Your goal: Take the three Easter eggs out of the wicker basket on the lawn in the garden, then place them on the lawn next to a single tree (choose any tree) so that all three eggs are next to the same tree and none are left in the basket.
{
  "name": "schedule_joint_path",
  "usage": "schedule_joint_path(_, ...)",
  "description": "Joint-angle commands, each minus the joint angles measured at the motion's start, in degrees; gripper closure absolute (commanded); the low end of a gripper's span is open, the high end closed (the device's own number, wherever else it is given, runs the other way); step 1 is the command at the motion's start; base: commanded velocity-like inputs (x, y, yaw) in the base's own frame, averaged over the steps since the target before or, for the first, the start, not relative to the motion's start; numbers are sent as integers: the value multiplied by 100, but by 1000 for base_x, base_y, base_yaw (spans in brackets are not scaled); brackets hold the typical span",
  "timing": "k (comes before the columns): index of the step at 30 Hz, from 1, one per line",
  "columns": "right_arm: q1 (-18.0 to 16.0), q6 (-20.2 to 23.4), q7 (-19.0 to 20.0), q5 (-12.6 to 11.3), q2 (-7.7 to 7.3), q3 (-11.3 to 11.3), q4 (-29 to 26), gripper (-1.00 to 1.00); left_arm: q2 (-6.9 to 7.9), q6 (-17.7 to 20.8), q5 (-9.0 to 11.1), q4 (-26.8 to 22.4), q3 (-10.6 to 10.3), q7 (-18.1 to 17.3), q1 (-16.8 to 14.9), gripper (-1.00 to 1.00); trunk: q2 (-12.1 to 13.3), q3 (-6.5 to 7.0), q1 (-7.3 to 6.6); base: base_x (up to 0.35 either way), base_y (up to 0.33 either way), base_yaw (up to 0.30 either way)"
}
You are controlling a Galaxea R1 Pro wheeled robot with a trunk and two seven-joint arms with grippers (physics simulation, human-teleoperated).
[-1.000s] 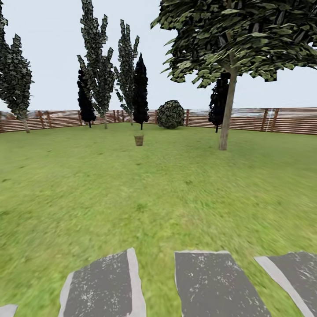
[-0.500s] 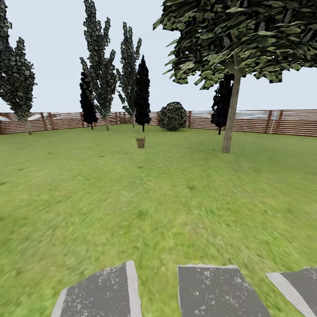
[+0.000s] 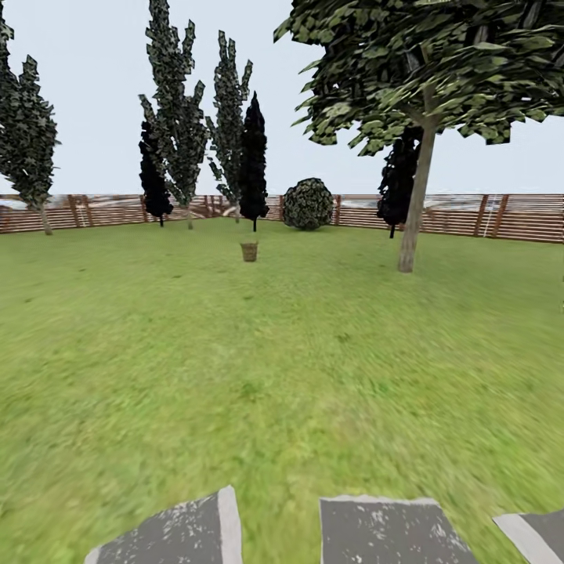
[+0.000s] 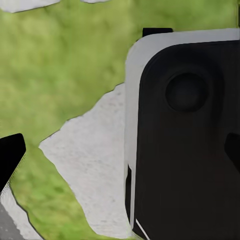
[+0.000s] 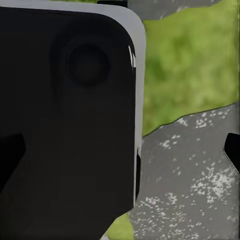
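The wicker basket (image 3: 249, 251) stands on the lawn (image 3: 235, 337) at twelve o'clock, the tree (image 3: 415, 196) at one o'clock; both grippers are open.

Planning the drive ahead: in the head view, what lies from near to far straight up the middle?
Grey stepping stones → open lawn → wicker basket → dark cypress-like tree → slatted wooden fence.

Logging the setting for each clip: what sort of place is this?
A fenced garden, rendered in simulation. A wide lawn runs to a slatted wooden fence, with a broad-leaved tree, dark cypresses and a round bush. A small basket stands far out on the grass.
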Motion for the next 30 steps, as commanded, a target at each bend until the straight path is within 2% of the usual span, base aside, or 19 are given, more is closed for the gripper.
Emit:
schedule_joint_path(1, -8, 7, 19, 1, -2, -3, 9, -100, 1, -1, 1, -12, 3, -5, 4, -100, -2, -5, 4, 339, 0, 0)
schedule_joint_path(30, -8, 7, 19, 1, -2, -3, 9, -100, 1, -1, -2, -12, 4, 1, 4, -100, -2, -5, 4, 339, 0, 0)
